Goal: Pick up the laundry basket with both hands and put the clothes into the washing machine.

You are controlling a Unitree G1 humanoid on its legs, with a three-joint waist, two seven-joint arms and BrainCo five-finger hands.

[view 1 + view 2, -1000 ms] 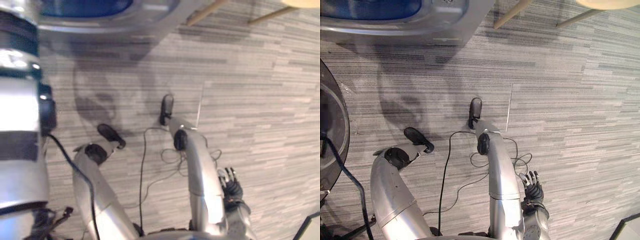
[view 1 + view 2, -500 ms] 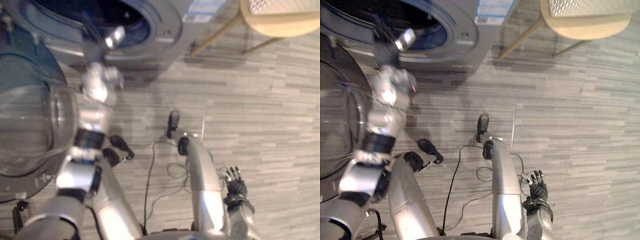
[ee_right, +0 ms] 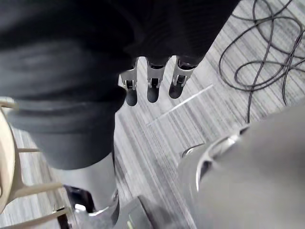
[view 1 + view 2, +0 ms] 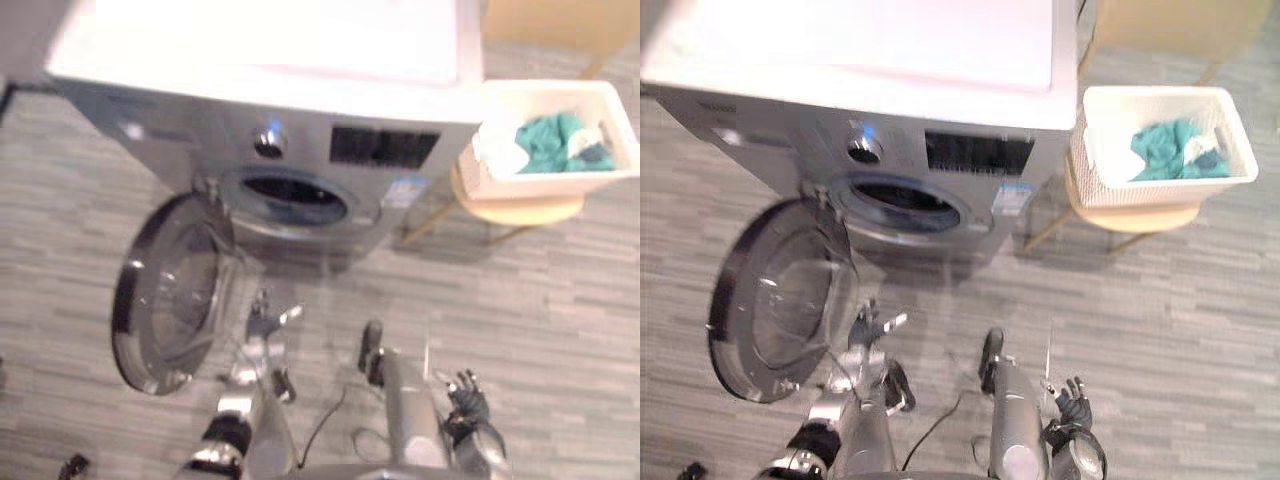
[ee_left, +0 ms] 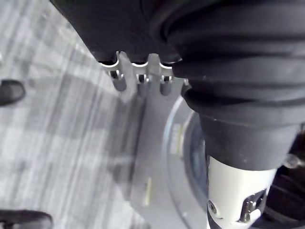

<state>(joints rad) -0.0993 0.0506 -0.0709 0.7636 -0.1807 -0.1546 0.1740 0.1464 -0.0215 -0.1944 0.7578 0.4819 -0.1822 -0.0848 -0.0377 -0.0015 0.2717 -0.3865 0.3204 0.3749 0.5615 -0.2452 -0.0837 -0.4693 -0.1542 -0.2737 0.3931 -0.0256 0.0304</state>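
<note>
I've got the basket (image 4: 1140,192) of clothes (image 4: 1167,150) sitting on a stool (image 4: 1130,217) beside the washer (image 4: 970,150), door (image 4: 780,300) open, with left robot hand (image 4: 869,326) and right robot hand (image 4: 1072,396) both loosely spread.

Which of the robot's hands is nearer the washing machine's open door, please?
The left hand, right beside the open door; the right hand hangs well away over the floor.

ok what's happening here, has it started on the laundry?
Not yet. The robot faces the washing machine, whose door hangs open to the left. The laundry basket, with teal and white clothes in it, sits untouched on a wooden seat to the machine's right. Both hands are empty and open: the left hand near the open door, the right hand low at its side.
</note>
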